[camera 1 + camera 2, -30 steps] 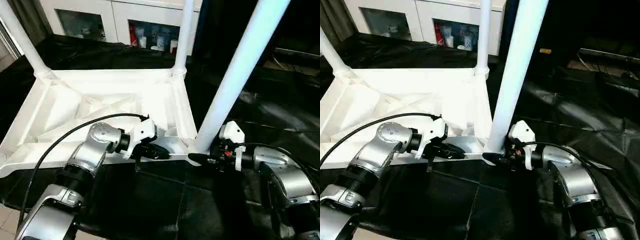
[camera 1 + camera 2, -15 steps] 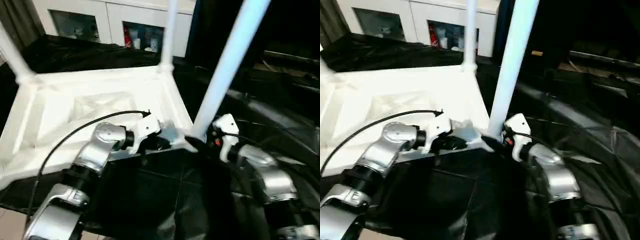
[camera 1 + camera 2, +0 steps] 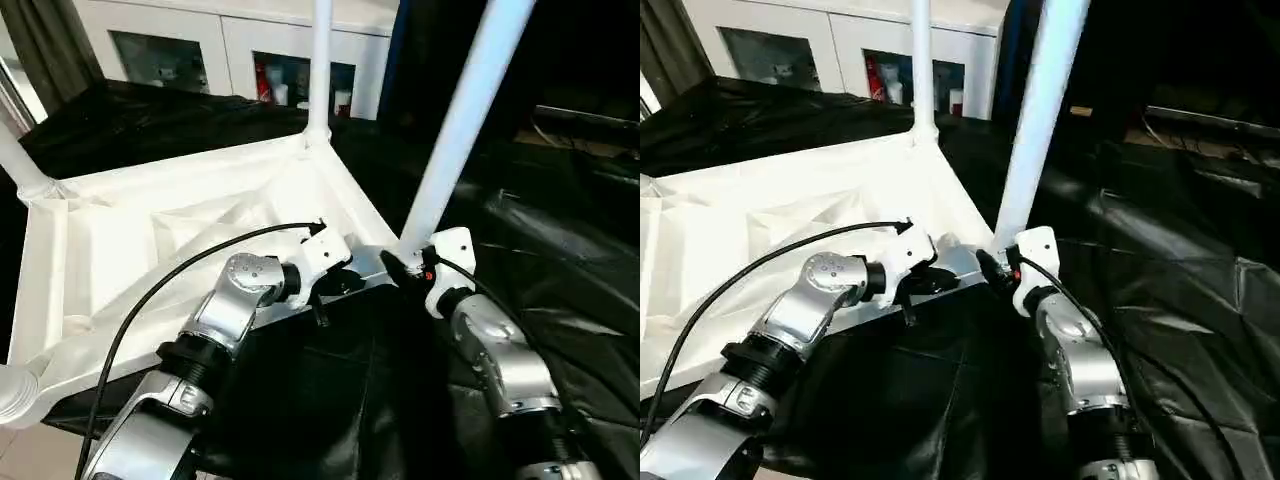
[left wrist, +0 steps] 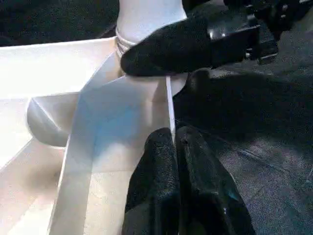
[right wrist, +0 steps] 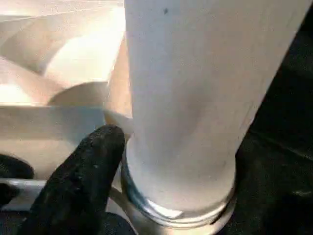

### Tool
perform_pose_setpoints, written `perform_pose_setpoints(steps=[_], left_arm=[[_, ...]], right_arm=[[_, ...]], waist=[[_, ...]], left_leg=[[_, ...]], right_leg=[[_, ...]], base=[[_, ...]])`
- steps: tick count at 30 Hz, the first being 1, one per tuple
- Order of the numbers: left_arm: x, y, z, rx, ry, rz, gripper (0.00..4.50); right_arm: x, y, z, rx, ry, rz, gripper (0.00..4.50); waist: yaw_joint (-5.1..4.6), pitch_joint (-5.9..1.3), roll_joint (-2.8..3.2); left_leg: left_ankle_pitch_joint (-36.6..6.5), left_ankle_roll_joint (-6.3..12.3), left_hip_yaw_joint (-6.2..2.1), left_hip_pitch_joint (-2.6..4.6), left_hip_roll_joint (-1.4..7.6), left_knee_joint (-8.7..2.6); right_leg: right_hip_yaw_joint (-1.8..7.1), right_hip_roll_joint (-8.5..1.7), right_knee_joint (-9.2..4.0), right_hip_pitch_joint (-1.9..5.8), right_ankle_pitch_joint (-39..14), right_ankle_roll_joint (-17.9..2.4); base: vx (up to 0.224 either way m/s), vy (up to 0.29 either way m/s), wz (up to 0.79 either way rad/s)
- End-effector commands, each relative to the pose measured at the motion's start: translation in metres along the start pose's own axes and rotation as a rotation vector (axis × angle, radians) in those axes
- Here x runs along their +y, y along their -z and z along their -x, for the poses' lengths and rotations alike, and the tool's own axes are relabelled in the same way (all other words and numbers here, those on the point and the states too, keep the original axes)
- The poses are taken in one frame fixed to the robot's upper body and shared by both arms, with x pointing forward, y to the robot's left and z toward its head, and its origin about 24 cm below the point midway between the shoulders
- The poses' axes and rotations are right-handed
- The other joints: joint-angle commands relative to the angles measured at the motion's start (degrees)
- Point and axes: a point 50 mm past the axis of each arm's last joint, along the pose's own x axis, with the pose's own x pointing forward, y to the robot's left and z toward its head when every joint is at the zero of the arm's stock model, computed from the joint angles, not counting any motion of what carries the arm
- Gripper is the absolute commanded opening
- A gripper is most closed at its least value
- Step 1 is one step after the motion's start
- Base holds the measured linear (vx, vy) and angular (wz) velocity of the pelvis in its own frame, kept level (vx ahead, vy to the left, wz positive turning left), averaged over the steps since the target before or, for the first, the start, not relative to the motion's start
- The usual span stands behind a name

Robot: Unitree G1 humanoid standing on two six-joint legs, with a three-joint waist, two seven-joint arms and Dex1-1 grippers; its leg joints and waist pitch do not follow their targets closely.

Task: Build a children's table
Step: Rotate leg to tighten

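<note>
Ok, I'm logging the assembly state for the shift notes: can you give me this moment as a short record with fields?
Tabletop: tabletop lies upside down on the black-draped work table
Legs standing: near leg, far leg, left leg, each upright in a corner socket
Left gripper: left gripper, jaws shut on the tabletop's near rim
Right gripper: right gripper at the base of the near leg, by its socket; grip unclear
</note>
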Motion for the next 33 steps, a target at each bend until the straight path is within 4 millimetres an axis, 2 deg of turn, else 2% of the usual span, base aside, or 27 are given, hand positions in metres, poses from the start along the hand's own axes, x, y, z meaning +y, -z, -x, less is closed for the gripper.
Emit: perform_pose_setpoints(steps=[1, 2, 4, 6, 9, 10, 11, 12, 13, 16, 18, 19, 21, 23, 24, 27, 33], left_arm=[[-0.019, 0.013, -0.011, 0.002, 0.105, 0.047, 0.00], [-0.019, 0.013, -0.011, 0.002, 0.105, 0.047, 0.00], [-0.014, 0.017, 0.000, 0.010, 0.127, 0.038, 0.00], [-0.011, 0.020, 0.011, 0.012, 0.160, 0.019, 0.00], [-0.007, 0.023, 0.022, 0.012, 0.197, 0.010, 0.00], [-0.006, 0.024, 0.026, 0.014, 0.209, 0.009, 0.00], [-0.005, 0.024, 0.028, 0.017, 0.218, 0.007, 0.00], [-0.004, 0.025, 0.030, 0.019, 0.224, 0.006, 0.00], [-0.004, 0.026, 0.034, 0.022, 0.241, 0.006, 0.00], [-0.004, 0.029, 0.043, 0.025, 0.289, 0.022, 0.00], [-0.005, 0.030, 0.047, 0.030, 0.319, 0.024, 0.00], [-0.005, 0.031, 0.047, 0.032, 0.319, 0.022, 0.00], [-0.005, 0.032, 0.049, 0.041, 0.319, 0.019, 0.00], [-0.004, 0.033, 0.049, 0.046, 0.316, 0.016, 0.00], [-0.004, 0.034, 0.049, 0.047, 0.314, 0.015, 0.00], [-0.005, 0.034, 0.049, 0.047, 0.317, 0.016, 0.00], [-0.003, 0.033, 0.048, 0.047, 0.307, 0.006, 0.00]], right_arm=[[0.027, 0.011, -0.005, 0.060, -0.195, 0.030, 3.46], [0.027, 0.011, -0.005, 0.060, -0.195, 0.030, 3.46], [0.025, 0.009, 0.003, 0.060, -0.328, 0.080, 3.46], [0.022, 0.005, 0.012, 0.062, -0.457, 0.107, 3.46], [0.014, -0.002, 0.022, 0.056, -0.568, 0.118, 3.46], [0.012, -0.004, 0.024, 0.050, -0.591, 0.130, 3.46], [0.009, -0.005, 0.026, 0.049, -0.606, 0.133, 3.46], [0.007, -0.006, 0.027, 0.048, -0.617, 0.135, 3.46], [0.003, -0.008, 0.030, 0.051, -0.636, 0.138, 3.46], [-0.005, -0.010, 0.037, 0.072, -0.692, 0.151, 3.46], [-0.009, -0.010, 0.041, 0.092, -0.721, 0.152, 3.46], [-0.010, -0.010, 0.041, 0.094, -0.723, 0.152, 3.46], [-0.011, -0.010, 0.042, 0.095, -0.728, 0.150, 3.15], [-0.012, -0.010, 0.041, 0.091, -0.727, 0.145, 3.15], [-0.011, -0.010, 0.040, 0.085, -0.726, 0.138, 3.03], [-0.007, -0.011, 0.039, 0.071, -0.740, 0.119, 2.79], [-0.001, -0.007, 0.041, 0.070, -0.756, 0.102, 2.70]], waist=[[0.11, -1.41, -0.69], [0.14, -1.47, -0.78], [0.34, -1.52, -0.54], [0.40, -1.49, -0.65], [0.59, -1.55, -0.71], [0.64, -1.66, -0.54], [0.63, -1.76, -0.47], [0.79, -1.79, -0.13], [0.74, -1.81, -0.31], [0.94, -2.15, -0.15], [1.05, -2.03, -0.08], [1.06, -2.02, -0.14], [1.09, -1.97, -0.05], [1.21, -1.99, -0.07], [1.30, -2.04, 0.11], [1.27, -2.12, 0.04], [1.41, -2.30, 0.14]], left_leg=[[-17.94, 2.39, -1.14, -0.35, 2.26, -4.44], [-17.67, 2.66, -1.10, -0.43, 2.23, -4.35], [-16.85, 3.29, -1.05, -0.37, 2.30, -4.24], [-15.62, 4.29, -0.87, -0.62, 2.21, -4.01], [-14.71, 5.30, -0.79, -0.57, 2.32, -3.82], [-13.25, 5.35, -0.81, -0.69, 2.40, -3.79], [-12.31, 5.25, -0.74, -0.53, 2.47, -3.68], [-11.28, 5.26, -0.65, -0.39, 2.51, -3.56], [-10.80, 5.42, -0.57, -0.41, 2.46, -3.47], [-7.66, 6.84, -0.36, -0.26, 2.35, -2.99], [-7.55, 7.65, -0.27, -0.27, 2.30, -2.90], [-7.76, 7.68, -0.26, -0.26, 2.36, -2.91], [-8.72, 7.17, -0.24, -0.19, 2.45, -2.97], [-8.88, 6.64, -0.25, -0.11, 2.47, -2.99], [-8.82, 6.39, -0.27, -0.06, 2.49, -3.00], [-8.42, 6.23, -0.25, -0.13, 2.44, -2.92], [-6.91, 6.74, -0.17, -0.11, 2.39, -2.67]], right_leg=[[1.62, -2.15, -4.68, 1.00, -21.05, -8.10], [1.60, -2.19, -4.63, 1.15, -20.86, -8.26], [1.64, -2.23, -4.50, 1.30, -19.39, -8.86], [1.71, -2.22, -4.30, 1.43, -17.72, -9.64], [1.75, -2.21, -4.09, 1.62, -16.85, -10.29], [1.69, -2.26, -3.82, 1.73, -15.24, -11.00], [1.63, -2.14, -3.67, 1.70, -13.65, -11.82], [1.61, -2.03, -3.37, 1.67, -11.17, -12.88], [1.59, -1.96, -3.32, 1.74, -9.98, -13.36], [1.55, -1.80, -2.45, 2.08, -2.95, -15.85], [1.47, -1.76, -2.30, 2.16, -1.33, -17.01], [1.49, -1.83, -2.30, 2.22, -1.49, -17.12], [1.48, -1.87, -2.50, 2.14, -3.62, -17.08], [1.47, -1.86, -2.50, 2.16, -4.50, -16.92], [1.47, -1.88, -2.45, 2.17, -4.49, -16.90], [1.43, -1.81, -2.31, 2.27, -3.62, -17.00], [1.40, -1.76, -1.96, 2.41, -0.90, -17.73]], base=[[0.000, 0.000, 0.00], [0.000, 0.000, 0.00], [0.000, 0.000, 0.00], [0.000, 0.000, 0.00], [0.000, 0.000, 0.00], [0.000, 0.000, 0.00], [0.000, 0.000, 0.00], [0.000, 0.000, 0.00], [0.000, 0.000, 0.00], [0.000, 0.000, 0.00], [0.000, 0.000, 0.00], [0.000, 0.000, 0.00], [0.000, 0.000, 0.00], [0.000, 0.000, 0.00], [0.000, 0.000, 0.00], [0.000, 0.000, 0.00], [0.000, 0.000, 0.00]])
